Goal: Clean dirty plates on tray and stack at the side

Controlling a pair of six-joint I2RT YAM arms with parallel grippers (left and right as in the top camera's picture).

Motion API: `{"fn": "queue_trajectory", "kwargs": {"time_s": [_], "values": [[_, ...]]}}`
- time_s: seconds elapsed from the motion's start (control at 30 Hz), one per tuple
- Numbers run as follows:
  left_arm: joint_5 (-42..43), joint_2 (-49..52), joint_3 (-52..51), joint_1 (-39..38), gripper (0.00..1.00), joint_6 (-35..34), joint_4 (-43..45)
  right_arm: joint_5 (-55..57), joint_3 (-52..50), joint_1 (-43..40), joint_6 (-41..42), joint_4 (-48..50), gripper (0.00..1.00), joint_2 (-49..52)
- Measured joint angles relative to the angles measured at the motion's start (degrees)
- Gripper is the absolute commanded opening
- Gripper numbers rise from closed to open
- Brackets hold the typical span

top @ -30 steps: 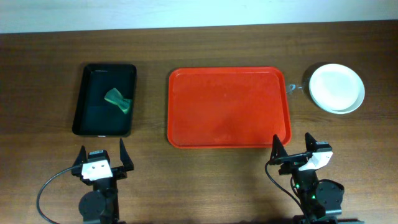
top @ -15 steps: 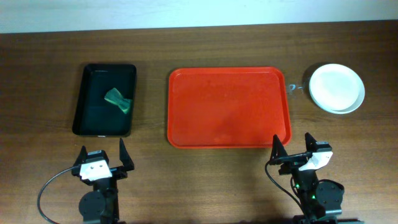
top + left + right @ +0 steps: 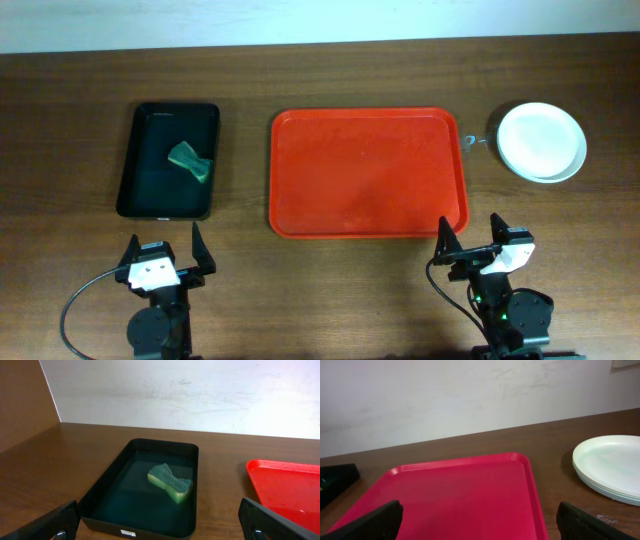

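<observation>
The red tray (image 3: 368,172) lies bare at the table's middle; it also shows in the right wrist view (image 3: 460,495) and at the edge of the left wrist view (image 3: 290,487). The pale plates (image 3: 541,141) sit in a stack on the table to the tray's right, also in the right wrist view (image 3: 612,466). My left gripper (image 3: 165,254) is open and empty near the front edge, below the black tray. My right gripper (image 3: 470,237) is open and empty at the red tray's front right corner. Both show wide-spread fingers in their wrist views (image 3: 160,522) (image 3: 480,520).
A black rectangular tray (image 3: 168,160) at the left holds a green sponge (image 3: 191,161), also in the left wrist view (image 3: 170,482). A small clear object (image 3: 474,140) lies between the red tray and the plates. A pale wall runs behind the table.
</observation>
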Motion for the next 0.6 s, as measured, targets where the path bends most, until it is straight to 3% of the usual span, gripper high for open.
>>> {"fn": "queue_trajectory", "kwargs": {"time_s": [0.2,0.6], "values": [[0.0,0.0,0.0,0.0,0.99,0.0,0.0,2.2,0.0,0.0,-0.1,-0.2,0.99,0.0],[0.0,0.0,0.0,0.0,0.99,0.0,0.0,3.9,0.0,0.0,-8.1,-0.4,0.98,0.0]]}}
